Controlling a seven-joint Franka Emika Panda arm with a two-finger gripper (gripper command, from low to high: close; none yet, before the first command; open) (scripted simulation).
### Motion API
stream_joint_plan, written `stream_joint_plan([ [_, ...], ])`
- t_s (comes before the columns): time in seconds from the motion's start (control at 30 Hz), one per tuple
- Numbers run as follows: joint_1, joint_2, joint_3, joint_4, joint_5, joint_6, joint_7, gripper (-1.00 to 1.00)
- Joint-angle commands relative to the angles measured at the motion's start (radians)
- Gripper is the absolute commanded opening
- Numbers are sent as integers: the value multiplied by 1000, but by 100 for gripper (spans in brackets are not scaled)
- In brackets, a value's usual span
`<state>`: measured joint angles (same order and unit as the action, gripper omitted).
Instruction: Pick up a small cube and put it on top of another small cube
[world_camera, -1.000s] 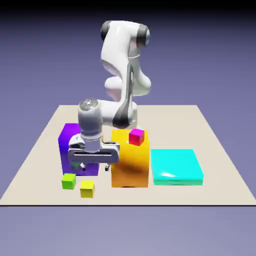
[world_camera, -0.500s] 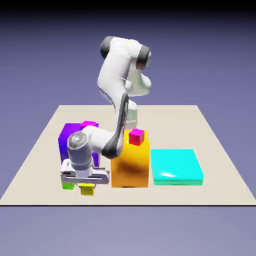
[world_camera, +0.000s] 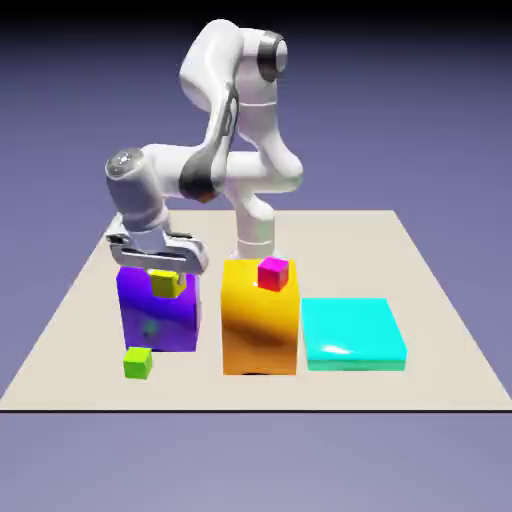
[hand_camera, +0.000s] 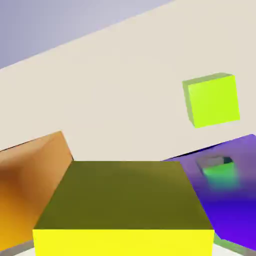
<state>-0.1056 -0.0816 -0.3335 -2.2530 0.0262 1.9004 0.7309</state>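
Note:
My gripper (world_camera: 165, 277) is shut on the small yellow cube (world_camera: 167, 286) and holds it in the air in front of the purple block (world_camera: 157, 318). In the hand view the yellow cube (hand_camera: 125, 207) fills the bottom middle and hides my fingertips. The small lime-green cube (world_camera: 138, 362) rests on the table below, toward the exterior view's left; the hand view shows the lime-green cube (hand_camera: 212, 99) at upper right. A small magenta cube (world_camera: 272, 273) sits on top of the orange block (world_camera: 260, 325).
A flat cyan block (world_camera: 353, 334) lies on the table (world_camera: 440, 340) at the exterior view's right, beside the orange block. In the hand view the orange block (hand_camera: 27, 175) is at left and the purple block (hand_camera: 235, 200) at right.
The gripper came down over the yellow cube on the table, shut on it, and has risen with it. The cube's spot beside the lime-green cube is now bare.

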Motion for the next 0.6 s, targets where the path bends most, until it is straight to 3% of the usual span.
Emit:
stream_joint_plan([
  [0.0,-13,-36,9,-10,-14,-24,23,-100],
  [0.3,-128,-304,74,-81,-94,-201,187,-100],
  [0.47,-132,-284,64,-244,-100,-18,185,-100],
  [0.5,-132,-284,64,-244,-100,-18,185,100],
  [0.57,-131,-289,66,-208,-98,-59,185,100],
])
